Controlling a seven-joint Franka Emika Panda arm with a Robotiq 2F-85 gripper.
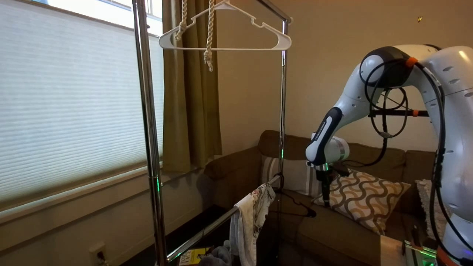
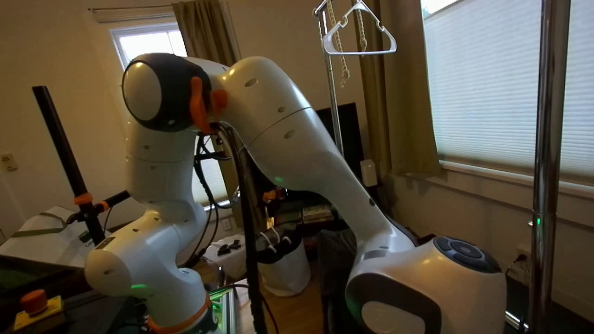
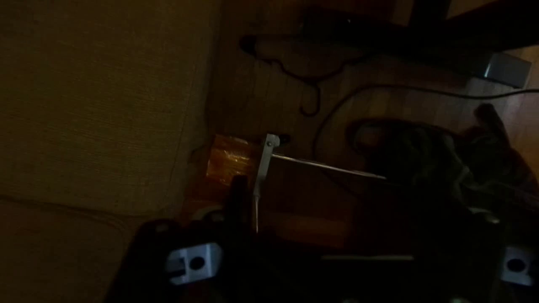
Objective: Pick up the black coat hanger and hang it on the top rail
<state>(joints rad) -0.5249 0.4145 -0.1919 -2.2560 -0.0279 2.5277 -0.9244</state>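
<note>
The black coat hanger (image 1: 311, 213) hangs at the far end of the rack's lower rail, beside the chrome pole, in an exterior view. In the wrist view a dark hanger (image 3: 310, 79) with its hook shows dimly over the floor, ahead of the fingers. The top rail (image 1: 274, 9) crosses the top of an exterior view, and its end (image 2: 320, 7) shows in an exterior view. My gripper (image 1: 325, 195) points down, right of the hanger and apart from it. In the dark wrist view the left finger (image 3: 239, 189) stands wide of centre; the right finger is hard to see. Nothing shows between them.
A white hanger (image 1: 240, 49) and ropes (image 1: 209, 33) hang high on the rack. Chrome poles (image 1: 147, 111) stand upright. Cloths (image 1: 245, 218) drape over the lower rail. A brown couch (image 1: 332, 229) with a patterned pillow (image 1: 366, 195) lies behind and below the gripper.
</note>
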